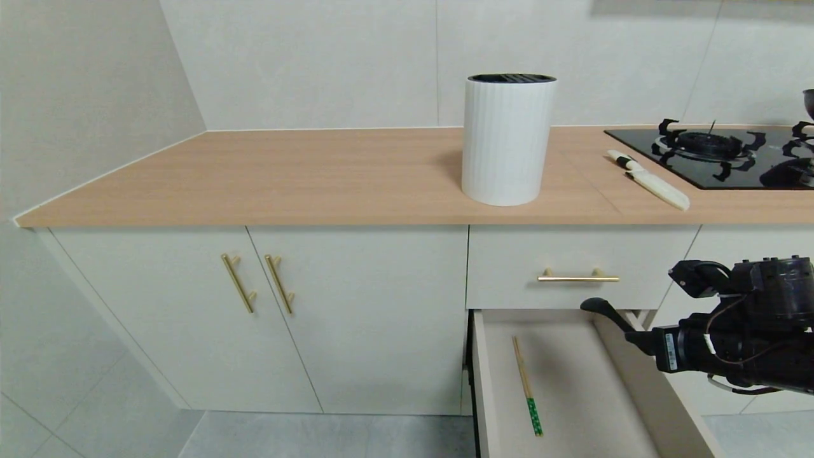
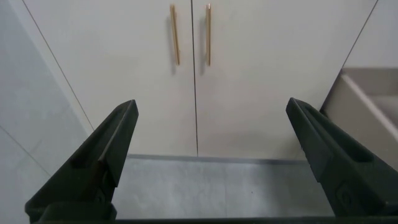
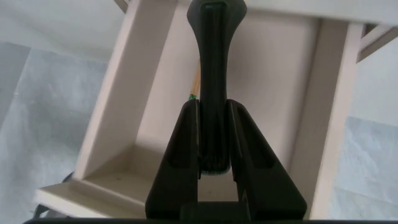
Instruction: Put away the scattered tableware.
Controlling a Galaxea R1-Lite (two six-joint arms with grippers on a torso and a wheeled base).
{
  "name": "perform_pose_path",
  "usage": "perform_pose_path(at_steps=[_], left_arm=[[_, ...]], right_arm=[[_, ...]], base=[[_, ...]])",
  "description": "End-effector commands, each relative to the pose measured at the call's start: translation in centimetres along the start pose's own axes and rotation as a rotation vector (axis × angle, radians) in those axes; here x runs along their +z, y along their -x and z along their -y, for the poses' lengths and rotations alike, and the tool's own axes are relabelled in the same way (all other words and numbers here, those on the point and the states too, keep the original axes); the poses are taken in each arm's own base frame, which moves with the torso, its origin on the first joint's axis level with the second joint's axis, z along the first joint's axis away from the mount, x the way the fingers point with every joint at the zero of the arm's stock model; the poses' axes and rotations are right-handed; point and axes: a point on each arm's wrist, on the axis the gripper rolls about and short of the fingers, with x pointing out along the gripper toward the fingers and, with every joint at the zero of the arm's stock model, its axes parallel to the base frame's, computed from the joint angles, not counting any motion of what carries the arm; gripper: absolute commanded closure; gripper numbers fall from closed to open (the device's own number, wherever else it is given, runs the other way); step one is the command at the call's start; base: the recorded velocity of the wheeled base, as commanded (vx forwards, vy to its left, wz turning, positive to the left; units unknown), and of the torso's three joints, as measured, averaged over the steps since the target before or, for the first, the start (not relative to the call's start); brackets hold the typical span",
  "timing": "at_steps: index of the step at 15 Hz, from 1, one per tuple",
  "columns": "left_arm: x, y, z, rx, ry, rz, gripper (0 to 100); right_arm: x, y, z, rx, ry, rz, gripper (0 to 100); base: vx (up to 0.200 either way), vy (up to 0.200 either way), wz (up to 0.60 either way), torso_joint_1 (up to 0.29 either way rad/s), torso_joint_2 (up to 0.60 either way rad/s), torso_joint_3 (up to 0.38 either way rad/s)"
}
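Observation:
My right gripper (image 1: 638, 338) is shut on a black utensil (image 1: 600, 308), held over the right side of the open drawer (image 1: 572, 381). In the right wrist view the black utensil (image 3: 213, 56) runs out from between the fingers (image 3: 180, 134) above the drawer floor (image 3: 273, 87). A pair of wooden chopsticks (image 1: 527, 385) with green ends lies inside the drawer. On the countertop a white knife (image 1: 648, 180) rests beside the stove, and a white ribbed holder (image 1: 507, 140) with a black top stands upright. My left gripper (image 2: 211, 106) is open, low before the cabinet doors (image 2: 249, 68).
A black gas hob (image 1: 718, 156) sits at the counter's right end. The closed top drawer with a gold handle (image 1: 577, 278) is above the open one. Double cabinet doors with gold handles (image 1: 257, 283) are to the left. The counter's left half (image 1: 254, 172) is bare wood.

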Motion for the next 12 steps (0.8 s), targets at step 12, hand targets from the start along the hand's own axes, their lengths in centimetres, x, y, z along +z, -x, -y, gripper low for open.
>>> perform_pose_path(at_steps=[12], left_arm=[[0.01,0.00,0.00,0.000,0.000,0.000,0]], right_arm=[[-0.48,-0.54,0.06,0.002,-0.002,-0.025,100]], base=[[0.000,0.000,0.00,-0.089,0.34,0.244]])
